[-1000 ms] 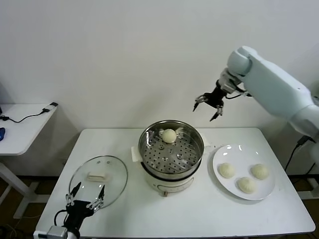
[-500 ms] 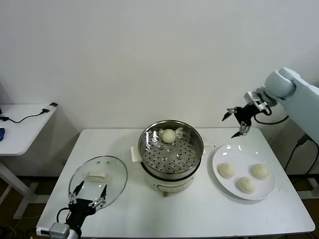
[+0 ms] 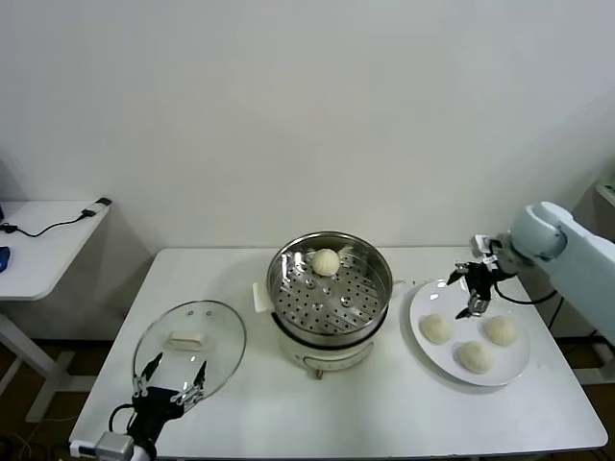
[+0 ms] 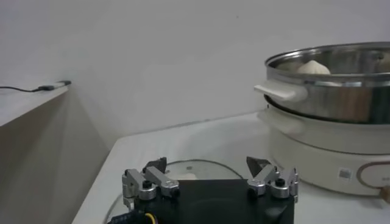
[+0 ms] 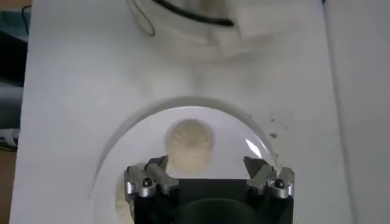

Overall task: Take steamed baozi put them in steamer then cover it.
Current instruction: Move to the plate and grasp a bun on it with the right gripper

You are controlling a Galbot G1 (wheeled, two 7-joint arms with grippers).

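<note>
**Steamer station: one bun loaded**

Steamer (image 3: 330, 285): centre of desk (image 3: 384, 413), holding one baozi (image 3: 327, 260). Plate (image 3: 514, 363) right of steamer: three baozi. Right gripper (image 3: 471, 288), fingers spread, above plate. Cover (image 3: 190, 341) left of steamer; left gripper (image 3: 171, 382), spread, beside it.

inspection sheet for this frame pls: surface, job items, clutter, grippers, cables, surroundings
Surface: white table.
Job's things: one baozi in the steamer; three baozi on the white plate; glass lid flat on the table, left of the steamer.
Clutter: nothing seen.
Grippers: right gripper open, above the plate's far edge; left gripper open, at the lid's near edge.
Cables: black cable on the side table.
Surroundings: plain white wall.
</note>
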